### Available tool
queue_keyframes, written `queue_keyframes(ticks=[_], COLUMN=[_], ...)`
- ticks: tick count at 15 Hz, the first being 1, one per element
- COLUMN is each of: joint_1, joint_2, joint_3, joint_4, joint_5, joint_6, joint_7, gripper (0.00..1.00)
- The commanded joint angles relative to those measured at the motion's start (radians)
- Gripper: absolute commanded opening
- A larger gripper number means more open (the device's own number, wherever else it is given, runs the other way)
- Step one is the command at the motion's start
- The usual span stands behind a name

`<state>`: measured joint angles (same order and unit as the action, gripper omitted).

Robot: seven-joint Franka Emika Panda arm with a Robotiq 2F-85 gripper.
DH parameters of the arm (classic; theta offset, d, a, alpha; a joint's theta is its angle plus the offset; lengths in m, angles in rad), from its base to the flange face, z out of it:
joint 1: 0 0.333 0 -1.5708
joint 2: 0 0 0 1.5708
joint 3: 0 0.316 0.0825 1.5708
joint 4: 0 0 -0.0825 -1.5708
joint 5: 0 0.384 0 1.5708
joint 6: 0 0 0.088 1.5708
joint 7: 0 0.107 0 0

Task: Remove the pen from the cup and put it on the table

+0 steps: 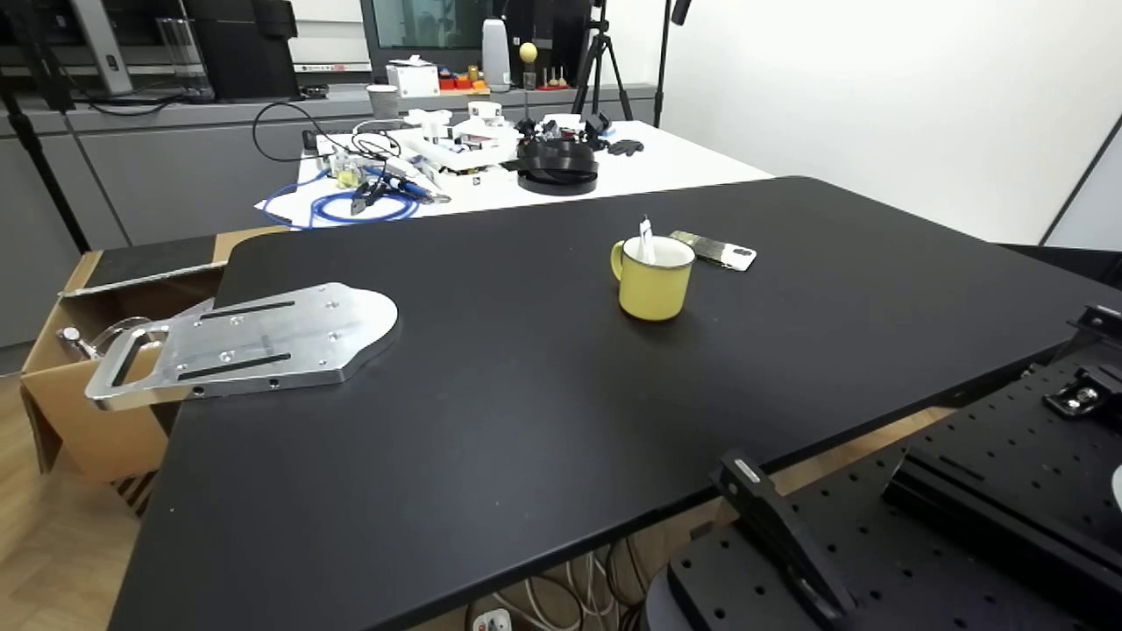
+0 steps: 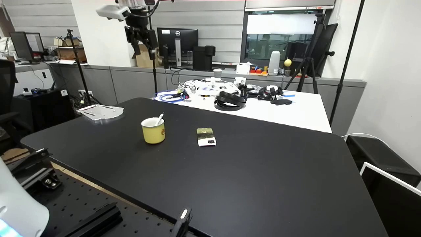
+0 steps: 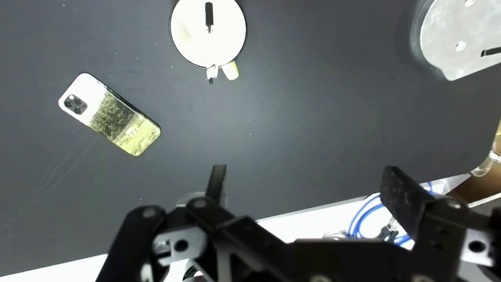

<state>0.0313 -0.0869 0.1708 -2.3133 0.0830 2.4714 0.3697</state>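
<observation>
- Squat mustard-yellow cylindrical cup (image 1: 653, 291): smooth-sided.
- Black rounded-corner table (image 1: 482, 456) beneath the cup: smooth, matt.
- Silver slotted metal plate (image 1: 263, 336), well apart from the cup: shiny.

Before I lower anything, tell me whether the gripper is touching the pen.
Apart. In an exterior view, the gripper hangs high, a wide gap separating it from the pen leaning in the cup.

This looks like a robotics lab: a perforated mounting plate (image 1: 947, 596) sits just beside the black surface (image 1: 491, 386), a robot's gripper (image 2: 144, 55) hangs high, blue cable (image 1: 399, 213) lies coiled on a white surface (image 2: 299, 112), and a tripod (image 1: 600, 39) and computer monitor (image 2: 177, 42) stand in the background.
</observation>
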Motion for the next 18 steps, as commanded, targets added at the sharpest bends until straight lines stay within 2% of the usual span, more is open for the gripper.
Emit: queue_keyframes(ticks=[1, 3, 4, 6, 9, 18], joint_1=[0.012, 0.029, 0.026, 0.015, 0.006, -0.007], joint_2=[0.211, 0.291, 0.331, 0.395, 0.463, 0.554], joint_3=[-0.028, -0.05, -0.048, -0.042, -0.045, -0.125], joint_4=[0.227, 0.304, 0.341, 0.402, 0.455, 0.463], joint_5=[-0.086, -0.045, 0.033, 0.141, 0.226, 0.184], joint_6=[-0.097, -0.141, -0.166, -0.221, -0.291, -0.522], joint_7=[0.15, 0.132, 0.05, -0.033, -0.115, -0.175], gripper=[1.0, 1.0, 1.0, 1.0, 1.0, 1.0])
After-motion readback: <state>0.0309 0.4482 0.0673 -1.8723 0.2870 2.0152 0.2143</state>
